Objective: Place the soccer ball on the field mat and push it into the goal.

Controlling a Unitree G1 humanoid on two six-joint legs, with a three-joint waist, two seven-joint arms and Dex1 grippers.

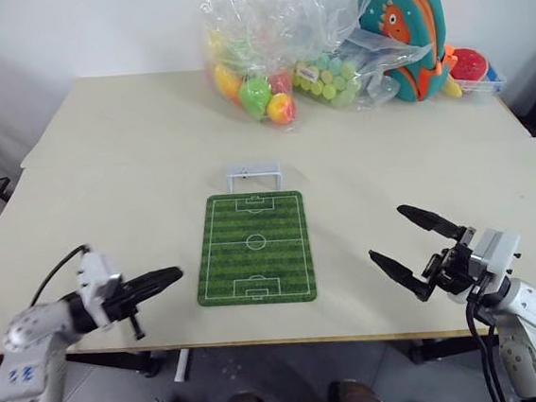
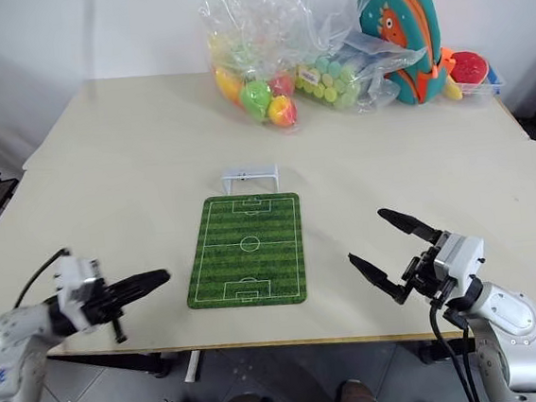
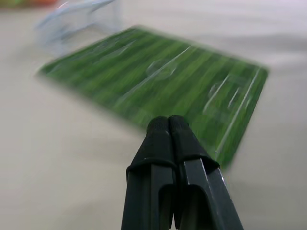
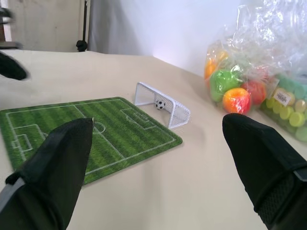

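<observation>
On the beige bench [image 1: 132, 167] lies the field mat [image 1: 254, 248], flat, near the front edge, midway between both arms. Behind it along the far edge, plastic bags of coloured balls [image 1: 263, 54] and a teal dinosaur backpack [image 1: 410, 30]. Goal [image 1: 253, 176] stands just past the mat's far short end, mouth facing the mat. Right tool [image 1: 417, 248] to the mat's right, fingers spread wide, nothing between them. Left tool [image 1: 152, 282] to the mat's left, fingers pressed together, nothing pinched, tips pointing at the mat. Soccer ball [image 4: 160, 104] sits inside the goal, on the bench
</observation>
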